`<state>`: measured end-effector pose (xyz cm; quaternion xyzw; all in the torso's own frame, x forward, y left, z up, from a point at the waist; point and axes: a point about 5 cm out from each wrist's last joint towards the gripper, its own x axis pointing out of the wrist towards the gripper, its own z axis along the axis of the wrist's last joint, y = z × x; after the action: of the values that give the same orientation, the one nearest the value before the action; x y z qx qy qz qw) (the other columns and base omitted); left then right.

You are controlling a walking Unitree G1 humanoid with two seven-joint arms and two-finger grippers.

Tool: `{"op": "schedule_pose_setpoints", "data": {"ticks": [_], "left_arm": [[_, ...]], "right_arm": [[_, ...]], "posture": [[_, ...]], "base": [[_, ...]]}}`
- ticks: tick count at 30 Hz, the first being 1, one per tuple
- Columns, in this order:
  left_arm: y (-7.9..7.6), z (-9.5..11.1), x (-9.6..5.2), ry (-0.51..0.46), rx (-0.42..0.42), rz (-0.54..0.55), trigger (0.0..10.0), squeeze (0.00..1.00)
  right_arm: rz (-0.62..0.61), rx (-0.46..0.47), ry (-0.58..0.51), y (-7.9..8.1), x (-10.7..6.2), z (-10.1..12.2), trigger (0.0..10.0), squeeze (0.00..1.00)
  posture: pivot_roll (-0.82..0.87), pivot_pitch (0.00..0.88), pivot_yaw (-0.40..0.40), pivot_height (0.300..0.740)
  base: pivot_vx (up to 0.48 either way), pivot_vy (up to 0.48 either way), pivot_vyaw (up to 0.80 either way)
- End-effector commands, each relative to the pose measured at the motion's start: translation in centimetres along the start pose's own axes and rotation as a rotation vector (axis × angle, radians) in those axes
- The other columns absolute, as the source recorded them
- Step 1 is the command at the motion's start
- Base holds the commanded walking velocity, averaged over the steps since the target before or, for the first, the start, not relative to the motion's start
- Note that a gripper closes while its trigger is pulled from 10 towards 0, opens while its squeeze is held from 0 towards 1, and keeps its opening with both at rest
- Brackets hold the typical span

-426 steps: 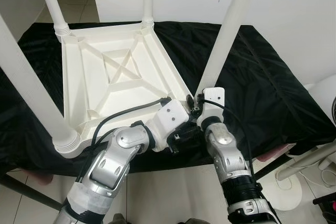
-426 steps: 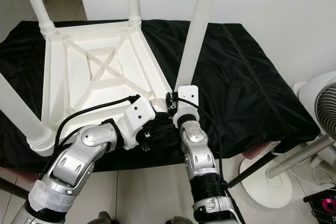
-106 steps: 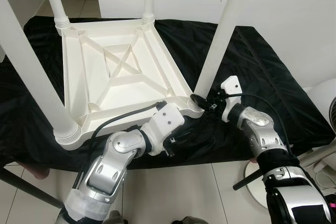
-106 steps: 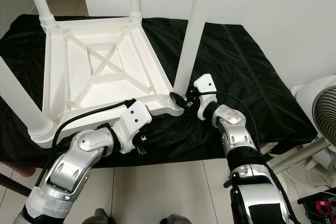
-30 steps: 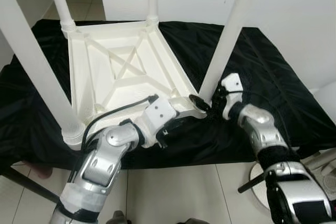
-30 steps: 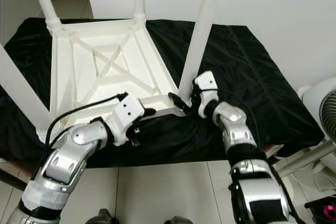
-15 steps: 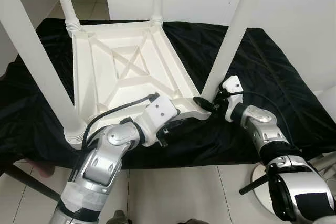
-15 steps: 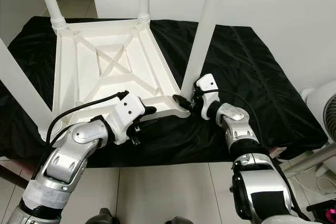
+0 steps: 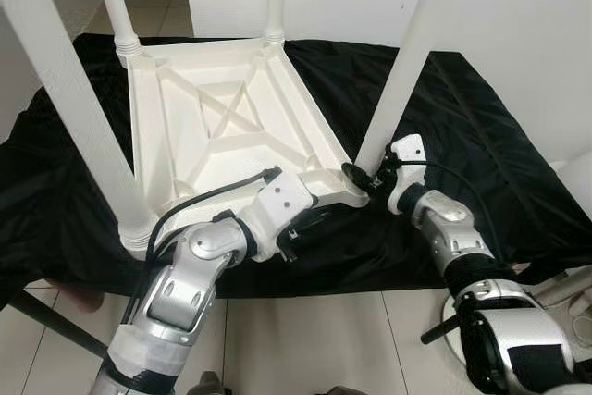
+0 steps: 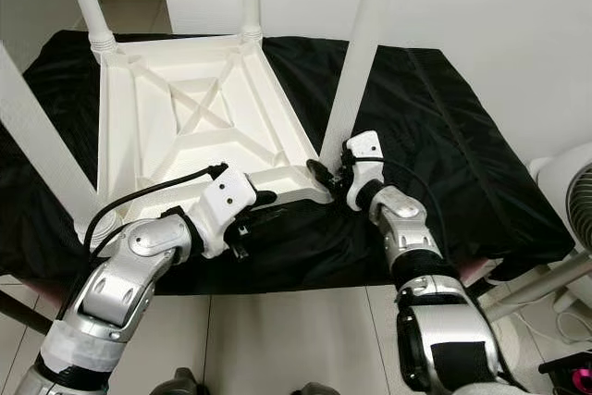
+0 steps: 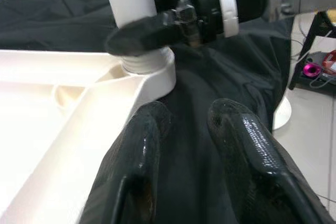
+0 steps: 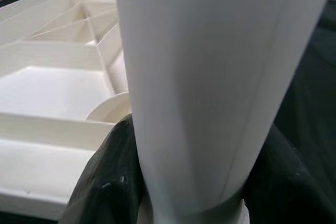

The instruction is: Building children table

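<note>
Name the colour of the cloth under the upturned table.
Black cloth; clearest in the left eye view.

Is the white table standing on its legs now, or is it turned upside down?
Upside down: the table top lies on the black cloth, ribbed underside up, legs pointing upward.

Four upright legs (image 9: 409, 60) fence the upturned table (image 9: 222, 127), at frame centre. Its ribbed underside lies open between them. Bare black cloth (image 9: 481, 136) at right offers passage.
</note>
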<state>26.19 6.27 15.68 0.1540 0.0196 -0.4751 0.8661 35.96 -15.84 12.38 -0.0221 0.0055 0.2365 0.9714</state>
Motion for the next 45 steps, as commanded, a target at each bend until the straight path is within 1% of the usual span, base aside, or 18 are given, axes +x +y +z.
{"op": "schedule_pose_setpoints", "data": {"ticks": [1, 4, 8, 9, 11, 12, 13, 14, 15, 17, 21, 22, 28, 31, 32, 33, 34, 45], "left_arm": [[0.0, 0.1, 0.0, -0.001, -0.006, 0.086, 10.0, 0.00], [0.0, 0.1, 0.0, -0.001, -0.008, 0.086, 10.0, 0.00], [-0.2, 0.0, -0.1, 0.001, -0.016, 0.094, 10.0, 0.00], [-0.2, 0.0, -0.2, 0.003, -0.021, 0.101, 10.0, 0.00], [-0.2, 0.0, -0.2, 0.003, -0.021, 0.101, 10.0, 0.00], [-0.2, -0.1, -0.2, 0.004, -0.024, 0.106, 10.0, 0.00], [-0.2, -0.1, -0.2, 0.004, -0.024, 0.106, 10.0, 0.00], [-0.2, -0.1, -0.3, 0.005, -0.024, 0.110, 10.0, 0.00], [-0.2, -0.1, -0.3, 0.005, -0.024, 0.110, 10.0, 0.00], [-0.2, -0.1, -0.4, 0.005, -0.024, 0.113, 10.0, 0.00], [-0.2, -0.1, -0.5, 0.007, -0.020, 0.112, 10.0, 0.00], [-0.2, -0.2, -0.5, 0.009, -0.018, 0.112, 10.0, 0.00], [-0.5, -0.2, -0.6, 0.012, -0.022, 0.103, 10.0, 0.00], [-0.7, -0.3, -0.5, 0.014, -0.022, 0.097, 10.0, 0.00], [-0.7, -0.3, -0.5, 0.015, -0.023, 0.093, 10.0, 0.00], [-0.7, -0.3, -0.5, 0.015, -0.023, 0.093, 10.0, 0.00], [-0.8, -0.3, -0.5, 0.016, -0.023, 0.090, 10.0, 0.00], [-0.6, 0.2, -0.8, -0.011, -0.020, 0.106, 10.0, 0.00]], "right_arm": [[-0.064, 0.049, 0.048, 0.6, -0.1, -1.2, 10.0, 0.00], [-0.100, 0.062, 0.051, 0.9, 0.1, -1.3, 10.0, 0.00], [-0.229, 0.106, 0.052, 1.5, 0.5, -1.4, 10.0, 0.00], [-0.327, 0.110, 0.046, 2.1, 0.7, -1.3, 10.0, 0.00], [-0.327, 0.110, 0.046, 2.1, 0.7, -1.3, 10.0, 0.00], [-0.431, 0.125, 0.024, 3.1, 0.9, -1.0, 10.0, 0.00], [-0.431, 0.125, 0.024, 3.1, 0.9, -1.0, 10.0, 0.00], [-0.490, 0.131, -0.003, 4.0, 1.2, -0.6, 10.0, 0.00], [-0.490, 0.131, -0.003, 4.0, 1.2, -0.6, 10.0, 0.00], [-0.466, 0.119, -0.050, 5.6, 1.6, 0.3, 10.0, 0.00], [-0.421, 0.122, -0.077, 5.6, 1.4, 0.7, 10.0, 0.00], [-0.402, 0.146, -0.099, 5.2, 1.1, 0.8, 10.0, 1.00], [-0.381, 0.142, -0.131, 3.9, -0.1, 1.1, 10.0, 1.00], [-0.313, 0.137, -0.129, 3.7, -0.6, 0.9, 10.0, 1.00], [-0.291, 0.132, -0.120, 3.5, -0.8, 0.7, 10.0, 0.44], [-0.291, 0.132, -0.120, 3.5, -0.8, 0.7, 10.0, 0.44], [-0.254, 0.110, -0.111, 3.1, -1.2, 0.5, 10.0, 0.00], [0.028, -0.022, -0.069, 0.8, -2.9, 0.4, 10.0, 0.00]], "posture": [[-0.01, 0.000, -0.071, 0.740], [-0.01, 0.000, -0.071, 0.740], [0.00, 0.000, -0.090, 0.740], [0.00, 0.000, -0.090, 0.740], [0.00, 0.000, -0.090, 0.740], [0.01, 0.000, -0.095, 0.740], [0.01, 0.000, -0.095, 0.740], [0.02, 0.000, -0.100, 0.740], [0.02, 0.000, -0.100, 0.740], [0.02, 0.000, -0.096, 0.740], [0.02, 0.000, -0.096, 0.740], [0.02, 0.000, -0.093, 0.740], [0.01, 0.000, -0.083, 0.740], [0.00, 0.000, -0.082, 0.740], [0.00, 0.000, -0.080, 0.740], [0.00, 0.000, -0.080, 0.740], [0.00, 0.000, -0.079, 0.740], [-0.03, 0.012, -0.076, 0.740]], "base": [[0.000, 0.000, 0.00], [0.000, 0.000, 0.00], [0.000, 0.000, 0.00], [0.000, 0.000, 0.00], [0.000, 0.000, 0.00], [0.000, 0.000, 0.00], [0.000, 0.000, 0.00], [0.000, 0.000, 0.00], [0.000, 0.000, 0.00], [0.000, 0.000, 0.00], [0.000, 0.000, 0.00], [0.000, 0.000, 0.00], [0.000, 0.000, 0.00], [0.000, 0.000, 0.00], [0.000, 0.000, 0.00], [0.000, 0.000, 0.00], [0.000, 0.000, 0.00], [0.000, 0.000, 0.00]]}}
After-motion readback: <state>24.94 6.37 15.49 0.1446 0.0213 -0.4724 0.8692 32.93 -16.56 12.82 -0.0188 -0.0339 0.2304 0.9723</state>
